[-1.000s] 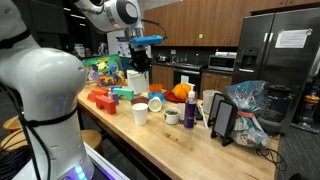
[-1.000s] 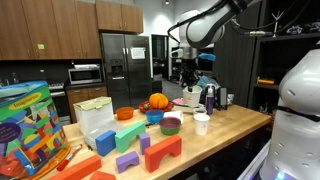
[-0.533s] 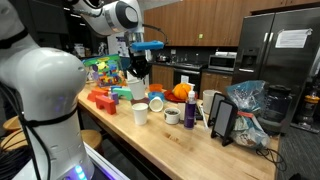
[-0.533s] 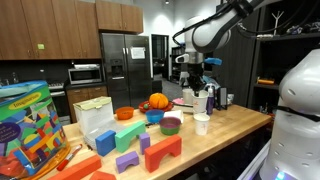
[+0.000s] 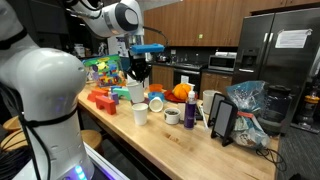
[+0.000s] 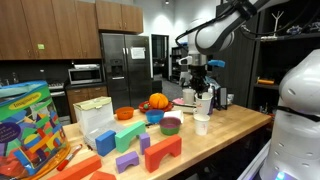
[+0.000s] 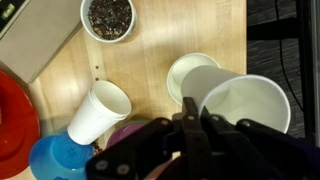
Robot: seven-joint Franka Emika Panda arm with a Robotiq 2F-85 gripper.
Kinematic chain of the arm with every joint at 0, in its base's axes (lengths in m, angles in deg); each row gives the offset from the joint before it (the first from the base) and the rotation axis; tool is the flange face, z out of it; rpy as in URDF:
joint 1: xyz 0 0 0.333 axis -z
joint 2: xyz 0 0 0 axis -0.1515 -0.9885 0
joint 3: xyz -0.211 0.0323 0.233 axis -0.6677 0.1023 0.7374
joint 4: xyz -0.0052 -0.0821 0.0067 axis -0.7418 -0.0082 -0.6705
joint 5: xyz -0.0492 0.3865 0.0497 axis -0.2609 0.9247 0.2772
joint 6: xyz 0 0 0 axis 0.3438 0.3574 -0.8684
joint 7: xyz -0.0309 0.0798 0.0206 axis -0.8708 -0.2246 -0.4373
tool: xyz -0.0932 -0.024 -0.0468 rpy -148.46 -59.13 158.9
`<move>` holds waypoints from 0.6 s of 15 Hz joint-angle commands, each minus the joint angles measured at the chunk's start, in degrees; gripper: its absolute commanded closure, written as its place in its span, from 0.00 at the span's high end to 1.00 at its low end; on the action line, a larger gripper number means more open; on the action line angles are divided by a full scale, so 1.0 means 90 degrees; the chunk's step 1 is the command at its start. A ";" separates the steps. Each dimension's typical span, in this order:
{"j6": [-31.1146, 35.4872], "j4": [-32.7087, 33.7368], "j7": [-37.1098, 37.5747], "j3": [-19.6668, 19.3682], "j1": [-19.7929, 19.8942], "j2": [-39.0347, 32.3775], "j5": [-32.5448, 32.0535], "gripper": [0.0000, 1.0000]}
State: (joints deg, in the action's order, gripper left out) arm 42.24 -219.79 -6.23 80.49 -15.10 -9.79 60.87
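Your gripper (image 7: 190,135) is closed on a white paper cup (image 7: 240,112). In the wrist view the dark fingers meet at the cup's near wall, close to its rim, and no gap shows between them beyond the wall itself. The cup's open mouth faces the camera and it looks empty. It appears far larger than the other cups in that view, and in both exterior views it hangs under the gripper (image 5: 137,78) (image 6: 203,90), lifted off the wooden countertop (image 7: 150,50). The held cup (image 5: 136,93) (image 6: 204,103) sits above the cluster of tableware, not on the surface. Directly beside it in the wrist view stands a second paper cup (image 7: 185,72), upright and partly covered by the held cup's rim. An exterior view shows that second cup (image 6: 201,123) on the countertop just below the held one; I cannot tell whether the two touch. A tipped paper cup (image 7: 98,112) lies on its side a little apart, mouth up-right in the wrist view. Past it is a bowl of dark grains (image 7: 108,17) – contents too small to identify. A red plate (image 7: 14,112), a blue bowl (image 7: 58,160) and a purple bowl (image 7: 128,133) crowd the lower left corner of the wrist view – the purple one partly hidden by the gripper.
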 commanded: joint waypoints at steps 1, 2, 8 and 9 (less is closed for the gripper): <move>0.0044 -0.0109 -0.0202 -0.0158 -0.0035 0.0150 -0.0081 0.01; 0.0074 -0.0105 -0.0248 -0.0173 -0.0039 0.0113 -0.0073 0.01; 0.0233 -0.0037 -0.0520 -0.0267 -0.0070 -0.0099 0.0018 0.01; 0.0258 -0.0019 -0.0566 -0.0281 -0.0078 -0.0165 0.0042 0.01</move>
State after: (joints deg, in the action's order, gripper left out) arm 43.18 -220.12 -9.50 79.31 -15.11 -10.07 60.93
